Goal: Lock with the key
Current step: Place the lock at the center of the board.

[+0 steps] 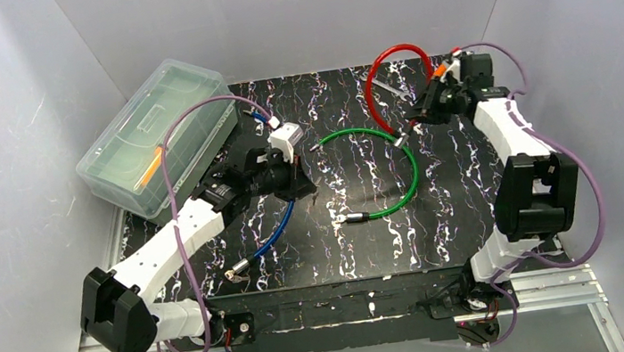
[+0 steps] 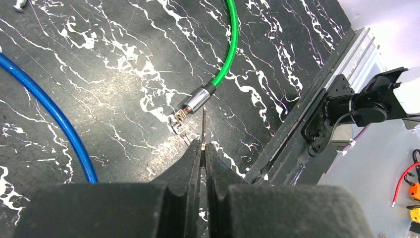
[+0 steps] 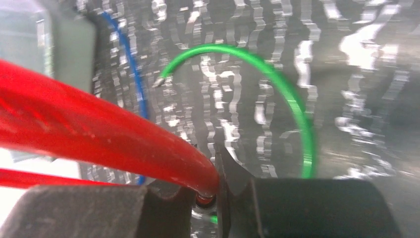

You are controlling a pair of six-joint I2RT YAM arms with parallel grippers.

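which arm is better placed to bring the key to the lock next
Left. The left pincer is shut on a thin metal blade, apparently the key. The right pincer is occupied, shut on the red cable.

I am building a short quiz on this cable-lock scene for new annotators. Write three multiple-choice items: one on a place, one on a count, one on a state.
1. Where does the clear plastic box stand?
A. far left of the table
B. near right corner
C. between the arm bases

2. How many coloured cables are in view?
A. two
B. three
C. four

3. What does the right gripper hold?
A. nothing
B. the green cable
C. the red cable

Answers:
1 A, the top view shows the box at the far left, beside the left arm.
2 B, a blue cable, a green cable and a red cable show.
3 C, the right wrist view shows the jaws shut on the red cable's end.
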